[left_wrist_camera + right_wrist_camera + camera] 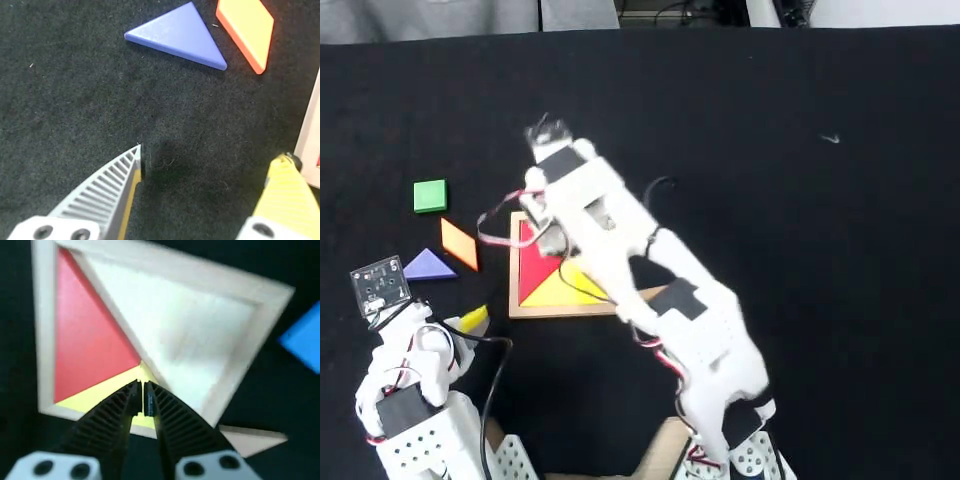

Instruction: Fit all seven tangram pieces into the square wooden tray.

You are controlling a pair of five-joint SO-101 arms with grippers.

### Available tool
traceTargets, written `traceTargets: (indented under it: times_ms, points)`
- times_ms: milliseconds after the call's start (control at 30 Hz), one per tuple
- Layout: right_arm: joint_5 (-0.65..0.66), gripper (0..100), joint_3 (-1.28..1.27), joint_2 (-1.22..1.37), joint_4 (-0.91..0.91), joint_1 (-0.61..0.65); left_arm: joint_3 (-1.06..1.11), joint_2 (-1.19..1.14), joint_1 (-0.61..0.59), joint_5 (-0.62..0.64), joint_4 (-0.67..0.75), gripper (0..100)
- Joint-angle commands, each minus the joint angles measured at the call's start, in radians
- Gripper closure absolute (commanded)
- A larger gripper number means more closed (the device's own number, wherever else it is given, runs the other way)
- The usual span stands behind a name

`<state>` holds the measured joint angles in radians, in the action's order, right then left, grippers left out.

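1. In the tray (550, 312): red triangle (532, 262) and yellow triangle (565, 290) seated edge to edge; the rest is bare wood.
2. Outside it: green square (430, 195), orange parallelogram (459, 243), purple triangle (428, 265), blue piece (305, 337), tan piece.
3. Right gripper (141, 390) pinched together, empty, over the tray; left gripper (210, 155) spread, empty, near the purple triangle.
4. Judgement: early; most pieces left.

a black, felt-like cloth covers the counter (860, 280), flecked here and there with pale lint. beyond its far edge runs a grey strip (430, 18), then dark cables (670, 12) and a white surface (890, 12). the light is even.
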<state>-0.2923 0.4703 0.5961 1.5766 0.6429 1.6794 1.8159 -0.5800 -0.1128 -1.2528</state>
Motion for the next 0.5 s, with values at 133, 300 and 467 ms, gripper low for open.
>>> traceTargets:
  times_ms: [133, 300, 467]
  points:
    - [0.190, 98.7, 0.154, -0.303, 0.117, -0.143, -0.019, 0.008, -0.024, -0.002, -0.009, 61]
    - [0.333, 98.7, 0.153, -0.437, 0.147, -0.209, -0.176, 0.008, -0.099, -0.008, -0.071, 61]
    - [0.410, 98.8, 0.153, -0.561, 0.149, -0.307, -0.173, 0.008, -0.054, -0.152, 0.006, 61]
